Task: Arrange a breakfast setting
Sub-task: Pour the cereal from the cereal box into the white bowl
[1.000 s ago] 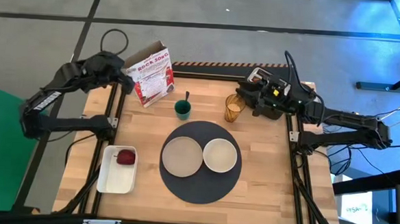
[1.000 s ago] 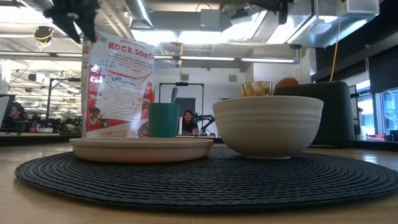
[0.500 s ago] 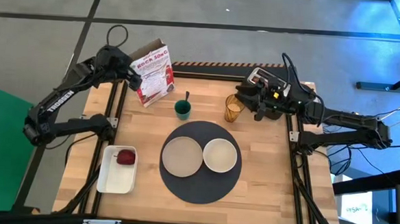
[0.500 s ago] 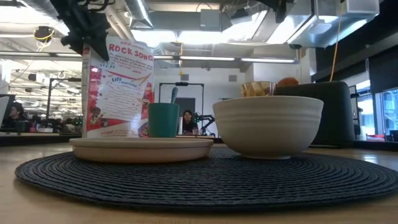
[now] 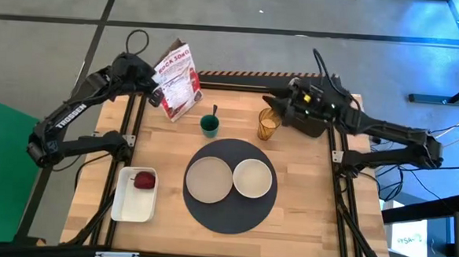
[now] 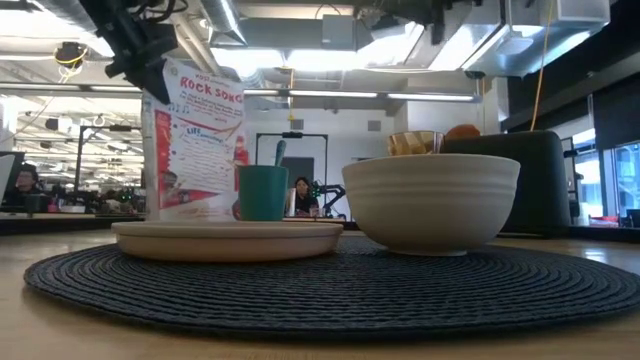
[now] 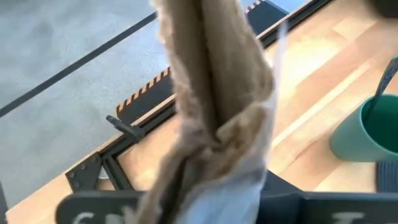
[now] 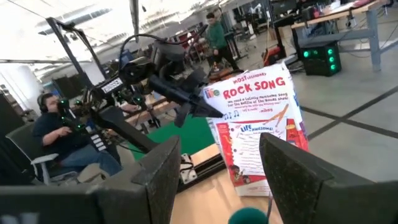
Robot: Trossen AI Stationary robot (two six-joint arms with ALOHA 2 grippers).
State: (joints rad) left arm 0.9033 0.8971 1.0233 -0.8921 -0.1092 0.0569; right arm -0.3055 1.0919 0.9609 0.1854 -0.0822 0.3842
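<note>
The dark grey mat (image 5: 228, 211) lies at the table's middle and carries the beige plate (image 5: 209, 179) and the white bowl (image 5: 252, 178). Beyond it stand the green cup (image 5: 209, 126) and the amber glass (image 5: 268, 124). The red fruit (image 5: 143, 180) lies in the white tray (image 5: 131, 206). A toasted round (image 6: 462, 130) shows on top of the black toaster (image 6: 520, 185). My left gripper (image 5: 156, 89) is shut on a printed "Rock Song" box (image 5: 178, 79) at the far left. My right gripper (image 5: 282, 106) hovers open above the toaster, nothing between its fingers. My left gripper pinches the box's torn brown top edge (image 7: 211, 134) between its two fingers, at the top corner toward the table's left (image 6: 150, 72). The fingers come slanting down from the table's left. The box stands tilted, its bottom on the table.
The toaster (image 5: 315, 121) sits at the far right corner under my right arm. The tray lies at the near left. Bare wood shows between the tray and the box and at the near right. People sit in the room beyond the table.
My left gripper has moved toward the table's right to the box's top corner and shut on it. The box has turned about and tipped, its top now toward the far left. My right gripper has shifted a little toward the table's left, staying open.
</note>
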